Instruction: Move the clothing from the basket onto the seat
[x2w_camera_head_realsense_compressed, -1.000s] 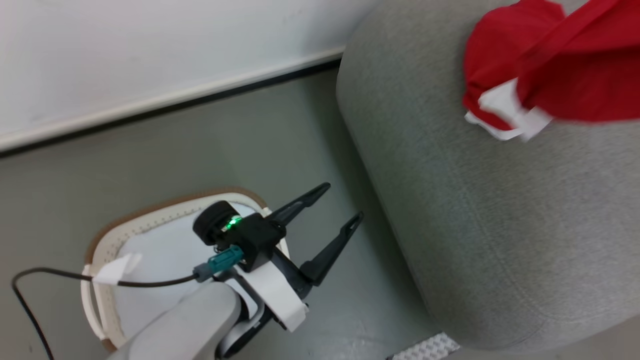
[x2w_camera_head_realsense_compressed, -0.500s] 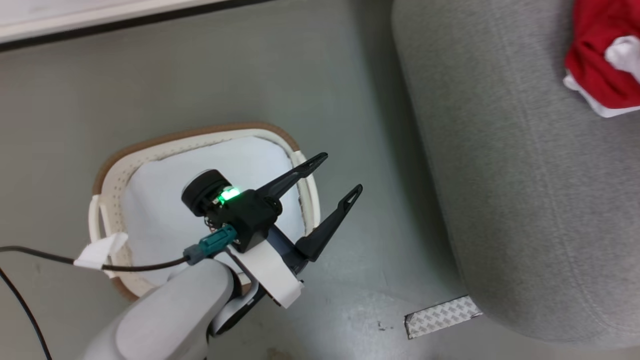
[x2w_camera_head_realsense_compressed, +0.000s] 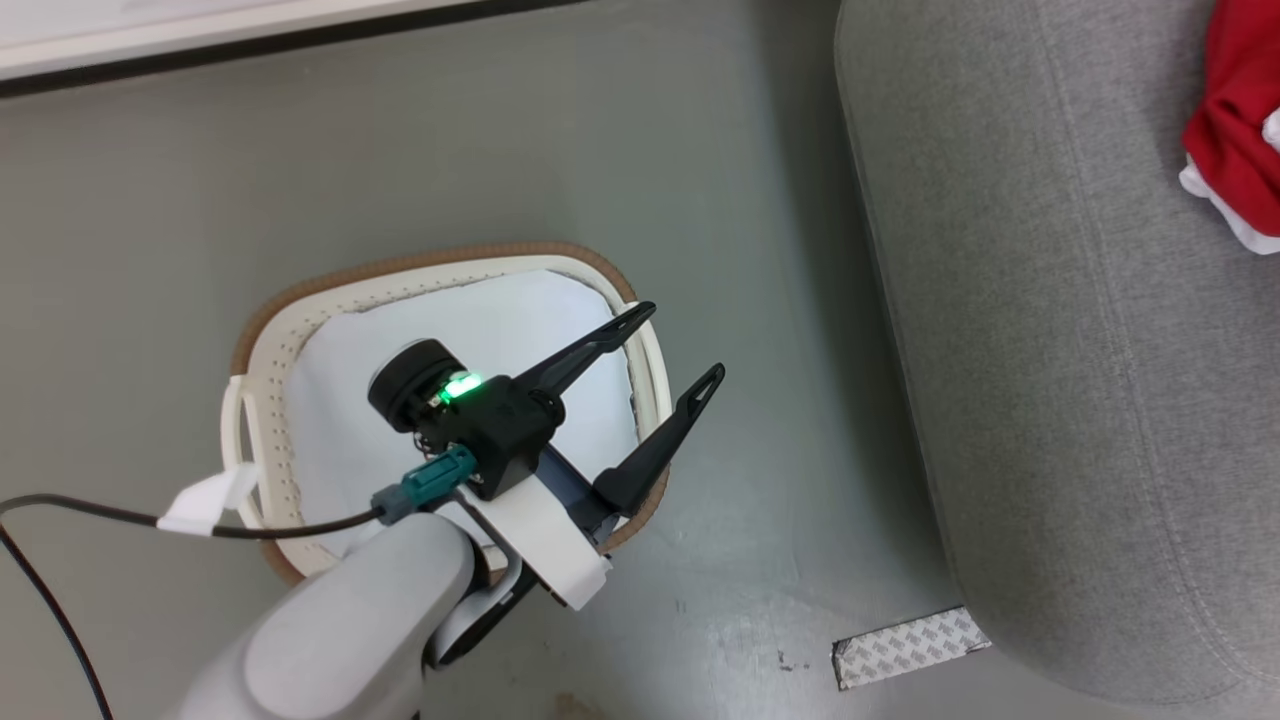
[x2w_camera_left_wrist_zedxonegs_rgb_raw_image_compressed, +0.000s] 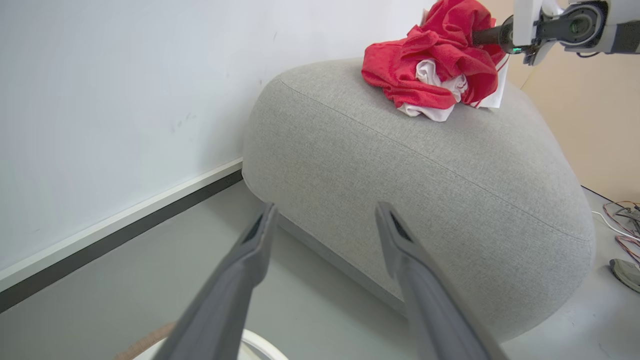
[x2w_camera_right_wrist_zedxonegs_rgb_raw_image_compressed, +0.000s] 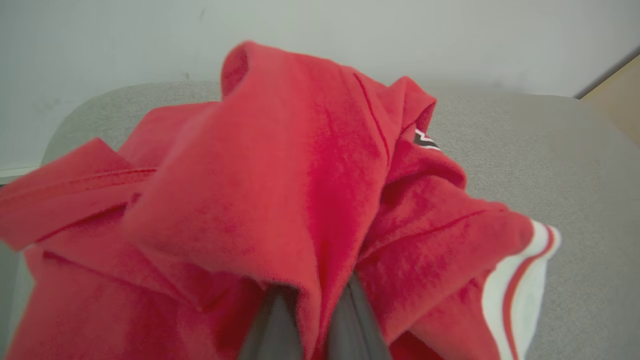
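Two fingers of the left gripper (x2w_camera_head_realsense_compressed: 683, 341) stand spread and empty in the head view, over the basket (x2w_camera_head_realsense_compressed: 400, 268), whose white liner (x2w_camera_head_realsense_compressed: 480, 330) shows bare beneath them; the clothing (x2w_camera_head_realsense_compressed: 1235, 150) lies well beyond their tips on the seat (x2w_camera_head_realsense_compressed: 1050, 350). From the left wrist, the red heap crowns the grey cushion ahead. From the right wrist, the right gripper (x2w_camera_right_wrist_zedxonegs_rgb_raw_image_compressed: 311, 320) is clamped on red cloth, probably steadying the garment onto the pile before release.

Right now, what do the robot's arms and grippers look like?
Left arm: pale grey, with a white bracket. Left gripper: black block, green light, two long dark fingers. A black cable with a teal plug and white tag feeds it. Right fingers: dark grey.
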